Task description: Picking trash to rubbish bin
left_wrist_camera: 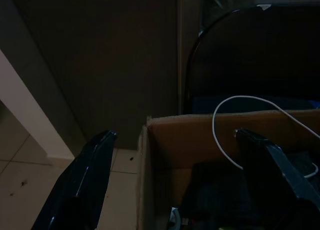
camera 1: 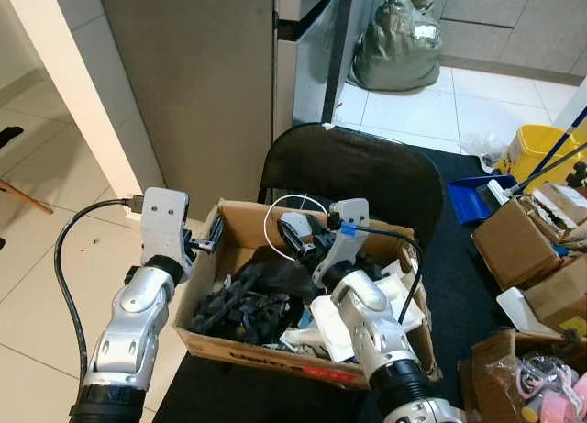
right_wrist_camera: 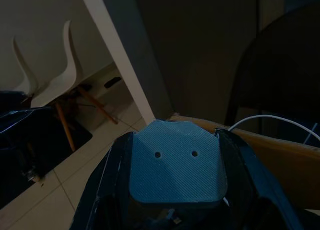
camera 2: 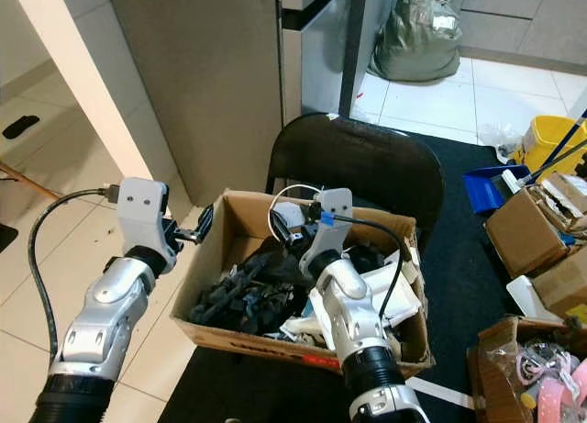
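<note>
Drop-off step: the right gripper (right_wrist_camera: 172,210) grips a grey piece (right_wrist_camera: 175,167) over the box (camera 1: 240,223); next, release. The left gripper (left_wrist_camera: 175,180), open and empty, straddles the box's left wall.

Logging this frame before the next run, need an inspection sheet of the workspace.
Surface: black mat over pale tiled floor.
Job's things: open cardboard box holding black and white trash; rubbish bin nothing seen.
Clutter: more cardboard boxes, blue dustpan, yellow bucket, pink items.
Grippers: left gripper open, astride the box's left wall; right gripper over the box, holding a flat light piece.
Cables: white wire loop above the box; black cables on both arms.
Surroundings: black chair behind the box, green bag, fridge.
</note>
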